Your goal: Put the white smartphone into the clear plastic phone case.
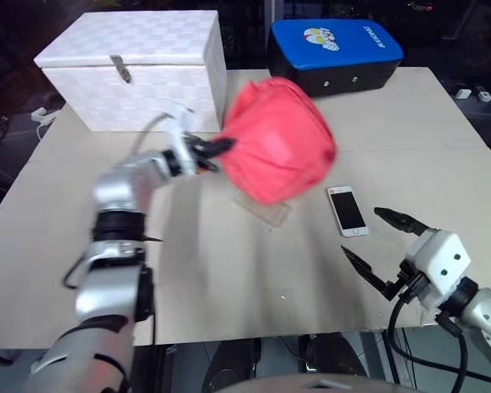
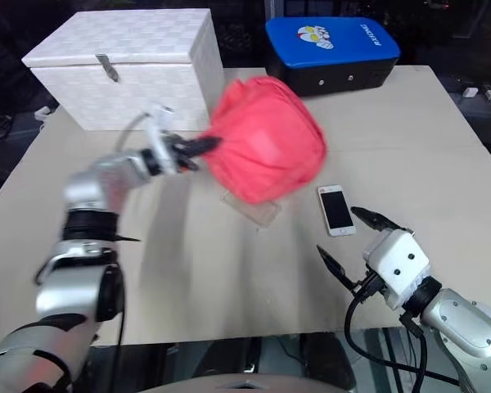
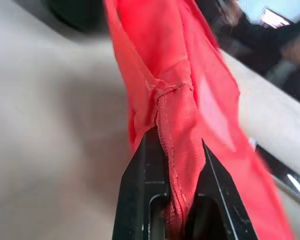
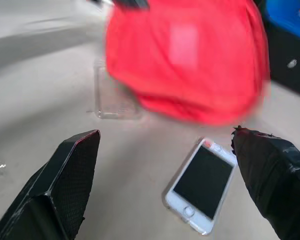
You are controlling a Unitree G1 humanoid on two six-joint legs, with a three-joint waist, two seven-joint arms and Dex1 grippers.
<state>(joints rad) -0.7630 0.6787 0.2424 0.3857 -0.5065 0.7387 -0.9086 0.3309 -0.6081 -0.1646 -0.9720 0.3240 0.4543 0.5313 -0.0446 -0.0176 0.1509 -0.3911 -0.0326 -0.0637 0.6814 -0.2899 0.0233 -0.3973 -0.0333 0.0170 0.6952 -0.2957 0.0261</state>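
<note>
Pinching the red pouch (image 1: 280,139) above the beige table (image 1: 229,278), left end effector (image 1: 217,151); right (image 1: 386,246) spread.

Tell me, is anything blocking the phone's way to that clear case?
Partly: the red pouch, pinched in the left gripper, hangs over the clear plastic phone case. The white smartphone lies uncovered beside it.
</note>
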